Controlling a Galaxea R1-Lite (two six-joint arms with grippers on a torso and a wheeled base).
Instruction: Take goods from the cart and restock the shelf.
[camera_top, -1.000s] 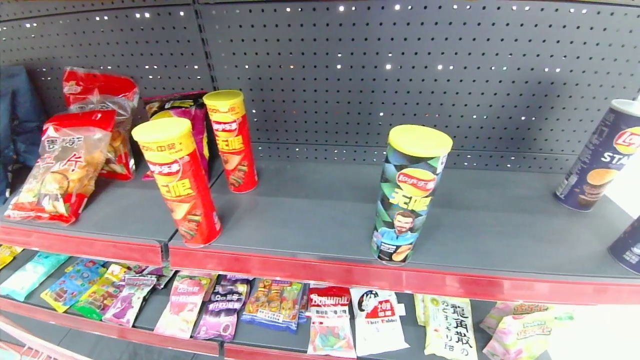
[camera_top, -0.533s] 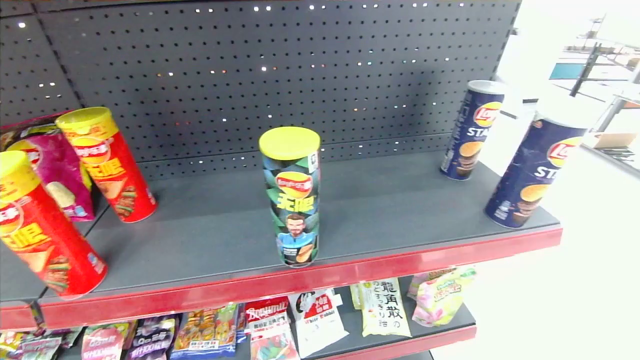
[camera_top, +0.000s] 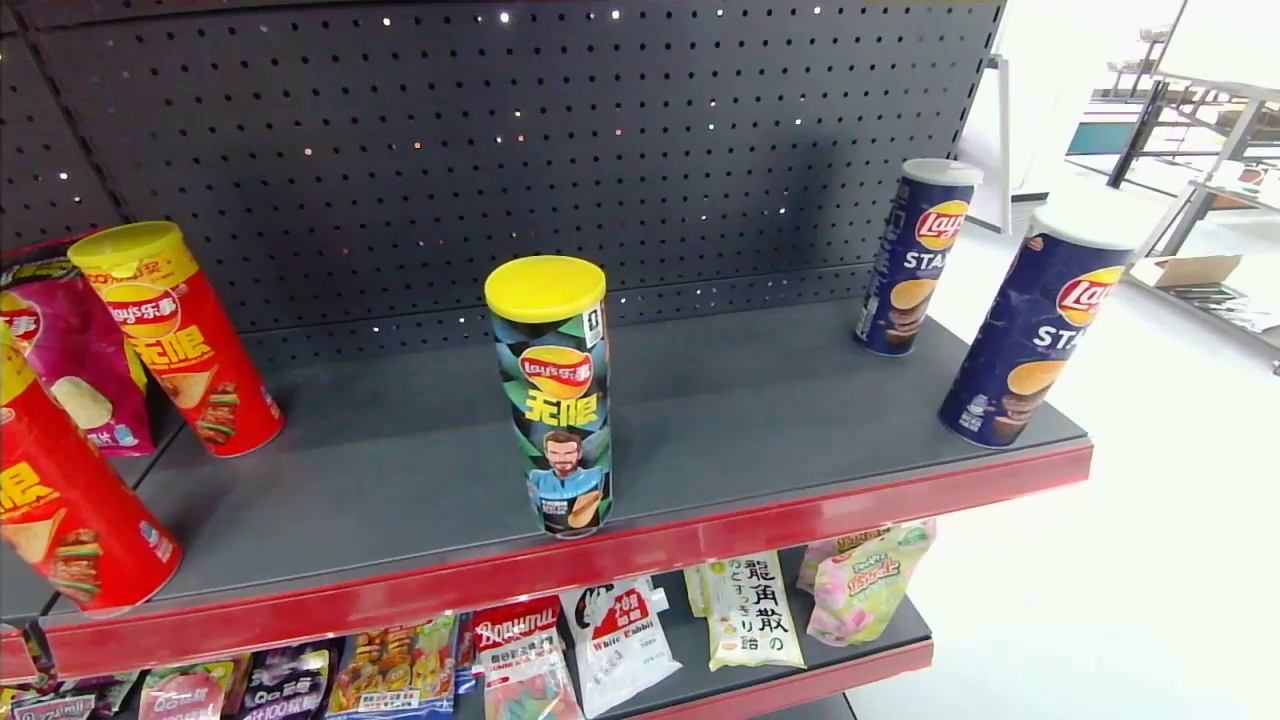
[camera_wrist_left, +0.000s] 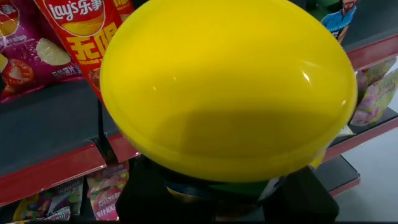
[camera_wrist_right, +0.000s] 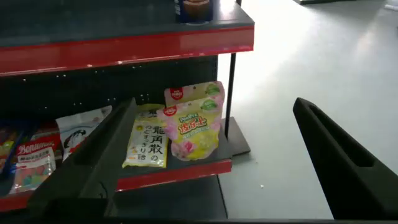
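Head view shifts right along shelf (camera_top: 420, 470): camera move, standing cans unmoved. Left gripper (camera_wrist_left: 224, 202) clamped on yellow-lidded chip can (camera_wrist_left: 227, 87), held before shelf's red edge, not yet placed. Right gripper (camera_wrist_right: 217, 168) empty, fingers apart. Bare shelf beside green can (camera_top: 555, 400) likely suits placement.

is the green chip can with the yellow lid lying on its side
No, the green chip can stands upright on the grey shelf, close to its red front edge.
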